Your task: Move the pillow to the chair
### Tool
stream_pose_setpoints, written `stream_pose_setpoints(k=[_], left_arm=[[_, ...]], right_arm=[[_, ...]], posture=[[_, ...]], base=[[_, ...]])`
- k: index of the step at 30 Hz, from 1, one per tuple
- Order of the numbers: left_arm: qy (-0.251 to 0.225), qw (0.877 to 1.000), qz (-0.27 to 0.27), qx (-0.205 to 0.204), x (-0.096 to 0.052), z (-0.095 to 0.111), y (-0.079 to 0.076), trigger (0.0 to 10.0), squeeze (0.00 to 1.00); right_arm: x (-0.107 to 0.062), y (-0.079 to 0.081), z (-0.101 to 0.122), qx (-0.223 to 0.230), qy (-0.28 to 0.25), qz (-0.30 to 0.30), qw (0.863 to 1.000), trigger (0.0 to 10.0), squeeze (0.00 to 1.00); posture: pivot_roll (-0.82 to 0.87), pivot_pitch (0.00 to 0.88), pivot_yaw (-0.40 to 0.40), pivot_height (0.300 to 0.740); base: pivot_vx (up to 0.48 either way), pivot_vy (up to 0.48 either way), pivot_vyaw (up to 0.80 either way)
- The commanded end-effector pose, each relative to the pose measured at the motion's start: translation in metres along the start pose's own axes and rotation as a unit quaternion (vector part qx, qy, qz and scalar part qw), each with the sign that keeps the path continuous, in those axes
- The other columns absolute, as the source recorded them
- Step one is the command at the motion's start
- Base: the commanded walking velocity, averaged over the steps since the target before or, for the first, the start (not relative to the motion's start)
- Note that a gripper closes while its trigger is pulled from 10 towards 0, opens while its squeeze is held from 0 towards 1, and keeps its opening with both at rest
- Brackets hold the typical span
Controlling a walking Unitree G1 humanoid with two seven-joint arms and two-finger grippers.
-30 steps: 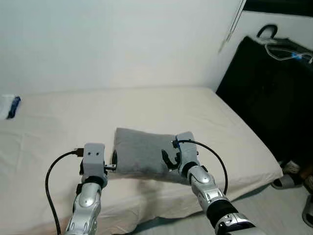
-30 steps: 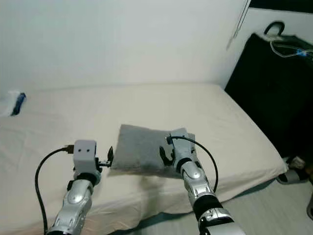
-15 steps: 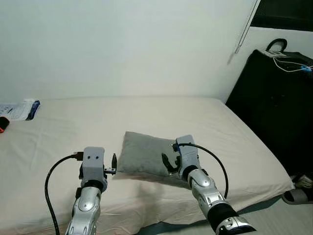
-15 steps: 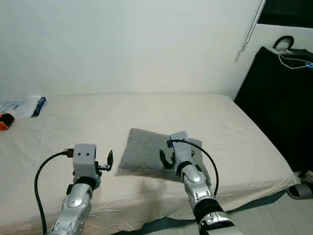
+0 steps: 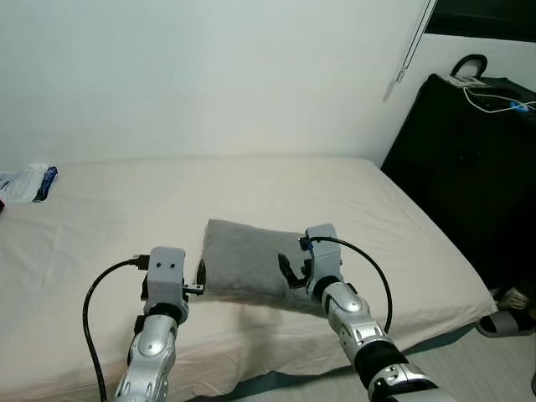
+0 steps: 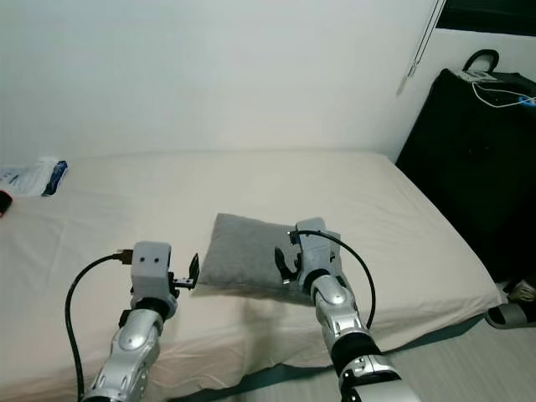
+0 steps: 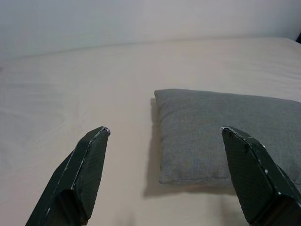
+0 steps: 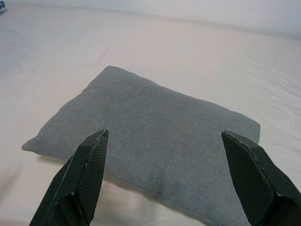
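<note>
You are looking at a grey pillow (image 5: 247, 268) lying on the bed (image 5: 100, 209), both grippers hovering spread wide: left gripper (image 7: 164, 176) at its left end, right gripper (image 8: 164, 174) above it.

The pillow (image 5: 247, 270) was a small rectangular cushion in plain grey woven fabric, with a stitched seam along its edges and softly rounded corners. It lay flat on the cream sheet of the bed (image 5: 352, 193), near the bed's front edge and toward the robot's right of the middle. It was turned slightly askew to the edge of the mattress. Its cover looked smooth and evenly filled, casting a narrow shadow on the sheet.
</note>
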State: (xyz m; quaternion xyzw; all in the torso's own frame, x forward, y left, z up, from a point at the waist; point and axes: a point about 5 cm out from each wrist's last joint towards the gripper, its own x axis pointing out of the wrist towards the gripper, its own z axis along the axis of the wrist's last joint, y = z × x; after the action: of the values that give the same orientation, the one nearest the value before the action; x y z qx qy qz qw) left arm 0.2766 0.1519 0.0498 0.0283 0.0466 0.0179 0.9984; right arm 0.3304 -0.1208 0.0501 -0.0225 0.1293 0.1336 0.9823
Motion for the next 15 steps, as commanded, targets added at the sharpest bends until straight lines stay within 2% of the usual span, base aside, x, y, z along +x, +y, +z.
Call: stream_pose_setpoints(k=[1, 10, 15], left_arm=[[0.006, 1.0, -0.007, 0.002, 0.0003, -0.0016, -0.0031, 10.0, 0.0], [0.008, 1.0, -0.004, 0.003, -0.0021, -0.0038, -0.0011, 10.0, 0.0], [0.007, 1.0, -0.006, 0.002, -0.0028, -0.0037, -0.0022, 10.0, 0.0]], right_arm=[[0.0012, -0.0003, 0.0006, 0.01, 0.004, 0.0, 1.0, 10.0, 0.0], [0.0013, 0.0014, 0.0005, 0.003, 0.003, 0.007, 1.0, 10.0, 0.0], [0.0012, -0.0004, 0.0013, -0.002, 0.001, 0.002, 1.0, 10.0, 0.0]], posture=[[0.06, 0.0, -0.135, 0.658], [0.06, 0.0, -0.138, 0.618], [0.06, 0.0, -0.135, 0.618]], base=[[0.0, 0.0, 0.0], [0.0, 0.0, 0.0], [0.0, 0.0, 0.0]])
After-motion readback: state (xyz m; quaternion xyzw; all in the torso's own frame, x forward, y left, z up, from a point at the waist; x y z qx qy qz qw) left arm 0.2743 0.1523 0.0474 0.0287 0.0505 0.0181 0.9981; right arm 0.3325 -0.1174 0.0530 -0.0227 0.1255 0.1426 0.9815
